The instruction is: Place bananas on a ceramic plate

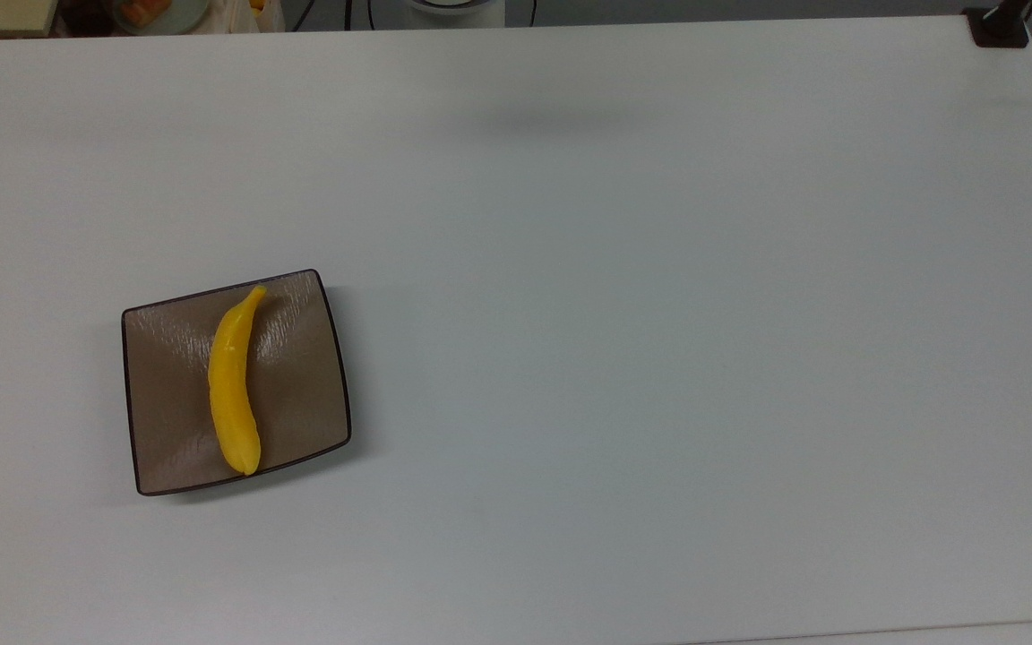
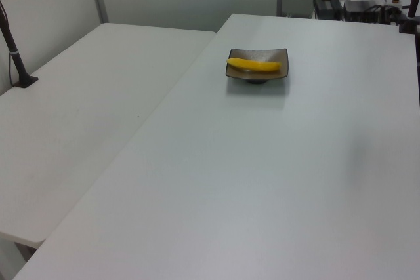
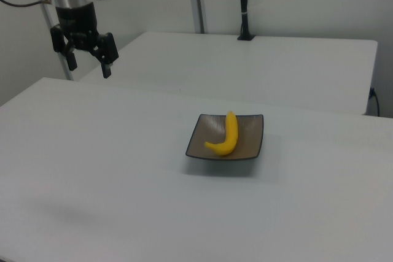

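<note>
1 banana (image 3: 227,135) lies lengthwise across the plate (image 3: 252,142), well to the right view's right of the raised, spread-fingered, empty gripper (image 3: 87,64).

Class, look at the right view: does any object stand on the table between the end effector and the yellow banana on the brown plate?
Nothing visible does. The end effector hangs open above bare white table, and the curved yellow plastic banana already lies on the square glossy brown ceramic plate.
</note>
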Controlling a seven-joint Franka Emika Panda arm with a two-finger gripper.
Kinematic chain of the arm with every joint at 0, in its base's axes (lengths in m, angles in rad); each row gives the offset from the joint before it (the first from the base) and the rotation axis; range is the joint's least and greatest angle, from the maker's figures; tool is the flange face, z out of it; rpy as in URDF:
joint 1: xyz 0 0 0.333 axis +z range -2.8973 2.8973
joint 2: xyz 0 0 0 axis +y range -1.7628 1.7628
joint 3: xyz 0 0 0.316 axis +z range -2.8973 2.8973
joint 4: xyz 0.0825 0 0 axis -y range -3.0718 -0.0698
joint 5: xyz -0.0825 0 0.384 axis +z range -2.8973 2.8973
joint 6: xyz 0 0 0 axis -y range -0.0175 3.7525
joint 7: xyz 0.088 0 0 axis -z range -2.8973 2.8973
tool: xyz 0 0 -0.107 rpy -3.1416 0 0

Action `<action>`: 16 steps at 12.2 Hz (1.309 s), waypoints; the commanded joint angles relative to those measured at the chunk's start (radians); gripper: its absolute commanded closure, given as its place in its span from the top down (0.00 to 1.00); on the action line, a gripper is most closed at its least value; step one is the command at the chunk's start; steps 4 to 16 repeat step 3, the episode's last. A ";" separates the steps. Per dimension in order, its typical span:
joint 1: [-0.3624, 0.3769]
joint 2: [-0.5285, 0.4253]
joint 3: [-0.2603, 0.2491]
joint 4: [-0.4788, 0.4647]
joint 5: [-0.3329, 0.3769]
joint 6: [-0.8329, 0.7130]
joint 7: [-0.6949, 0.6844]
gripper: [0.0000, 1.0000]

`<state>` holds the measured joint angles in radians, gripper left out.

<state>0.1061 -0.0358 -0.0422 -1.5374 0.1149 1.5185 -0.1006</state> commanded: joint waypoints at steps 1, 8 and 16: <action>0.053 -0.029 -0.062 -0.104 -0.012 0.115 0.010 1.00; 0.055 -0.027 -0.061 -0.104 -0.020 0.126 0.007 1.00; 0.055 -0.027 -0.061 -0.104 -0.020 0.126 0.007 1.00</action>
